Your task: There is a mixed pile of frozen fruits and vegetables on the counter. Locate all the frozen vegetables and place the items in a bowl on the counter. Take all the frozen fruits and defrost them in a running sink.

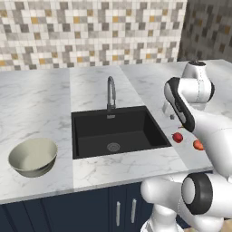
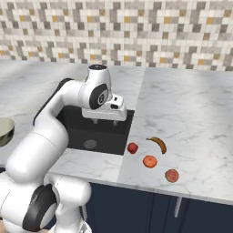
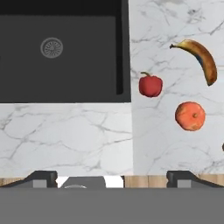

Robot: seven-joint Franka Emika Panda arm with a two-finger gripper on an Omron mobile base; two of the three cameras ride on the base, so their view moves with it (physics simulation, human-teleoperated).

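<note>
Four items still lie beside the sink (image 2: 98, 132), so the gripper (image 2: 102, 121), fingers spread and empty, must descend onto the red bell pepper (image 3: 150, 85).

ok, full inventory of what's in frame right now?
bowl: 1, beige-grey, counter left of sink
sink: 1, black, set in counter
faucet: 1, grey metal, behind sink
red bell pepper: 1, glossy red, counter by sink's right edge
banana: 1, yellow-orange, right of red bell pepper
orange piece: 1, orange, nearer the counter's front edge
peach ball: 1, reddish-peach, near front edge
counter: 1, white marble
gripper: 1, open, holding nothing, above the sink's right part
</note>
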